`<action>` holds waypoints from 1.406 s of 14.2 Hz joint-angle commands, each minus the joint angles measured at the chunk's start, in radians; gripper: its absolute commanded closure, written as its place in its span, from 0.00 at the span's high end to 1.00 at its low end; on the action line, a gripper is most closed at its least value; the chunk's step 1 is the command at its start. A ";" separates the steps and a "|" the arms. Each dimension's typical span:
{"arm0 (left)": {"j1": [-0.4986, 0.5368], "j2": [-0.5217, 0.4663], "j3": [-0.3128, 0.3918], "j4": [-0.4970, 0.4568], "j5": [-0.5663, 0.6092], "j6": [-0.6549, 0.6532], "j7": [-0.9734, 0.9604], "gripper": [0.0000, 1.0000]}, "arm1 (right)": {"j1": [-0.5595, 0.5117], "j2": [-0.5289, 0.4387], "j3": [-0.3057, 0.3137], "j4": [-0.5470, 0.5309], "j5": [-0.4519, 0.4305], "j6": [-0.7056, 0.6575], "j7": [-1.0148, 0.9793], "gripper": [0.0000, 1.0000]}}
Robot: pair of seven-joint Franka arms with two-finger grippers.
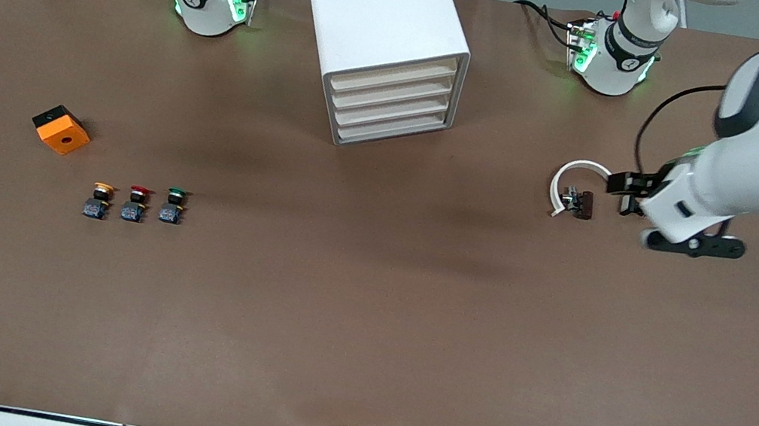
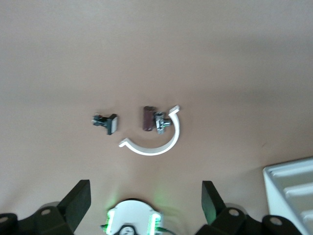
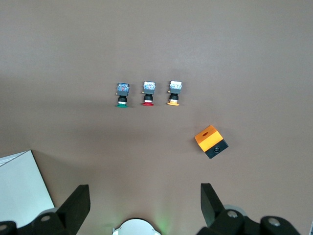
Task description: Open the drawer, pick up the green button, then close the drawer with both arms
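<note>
While all four drawer fronts are sitting flush in the cabinet (image 1: 384,38), nothing of the task is looking started yet. The drawer (image 1: 394,104), third in the stack, is facing the front cam & angled a bit toward the left arm's end, prob so a gripper can get at its front.

The green button (image 1: 173,205) is lying out on the table (image 1: 360,332), not in any drawer, nearer the front cam than the cabinet & toward the right arm's end. It's sitting in a neat row w/ the red button (image 1: 135,202) & yellow button (image 1: 98,200), just beside the red one, the green being the one closest to the cabinet's end of the row. An orange box (image 1: 61,129) is resting near them, farther from the cam.

Left gripper (image 2: 145,198) is hanging over bare table at the left arm's end, fingers apart, holding nothing; it's looking down on a white curved clip (image 2: 157,138) w/ a small brown part (image 2: 147,118) touching it, plus a small dark switch piece (image 2: 106,122) just beside. Right gripper (image 3: 144,200) is up over the table by the cabinet's corner, fingers also spread & empty, its cam taking in the 3 buttons.

Both arms are up high, the left one moving, likely near a start pose. My guess: the drawer pull is coming first.
</note>
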 commanded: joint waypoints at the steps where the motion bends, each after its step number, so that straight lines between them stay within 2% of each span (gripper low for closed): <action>1: 0.001 -0.138 0.093 -0.136 -0.034 0.030 0.147 1.00 | -0.012 -0.049 0.007 -0.056 0.012 0.028 -0.046 1.00; 5: 0.055 -0.316 0.092 -0.324 -0.032 0.202 0.154 1.00 | -0.023 -0.052 0.006 -0.056 0.015 0.029 -0.044 1.00; 6: 0.070 -0.341 0.092 -0.337 -0.029 0.224 0.154 1.00 | -0.026 -0.052 0.006 -0.056 0.021 0.029 -0.043 1.00; 10: 0.093 -0.333 0.086 -0.259 -0.020 0.228 0.152 1.00 | -0.026 -0.065 0.004 -0.059 0.026 0.028 -0.014 1.00; 12: 0.092 -0.312 0.086 -0.218 -0.018 0.227 0.148 1.00 | -0.021 -0.066 0.006 -0.059 0.026 0.029 0.066 1.00; 20: 0.082 -0.289 0.052 -0.107 -0.020 0.178 0.113 1.00 | -0.017 -0.059 0.012 -0.045 0.004 0.055 0.066 1.00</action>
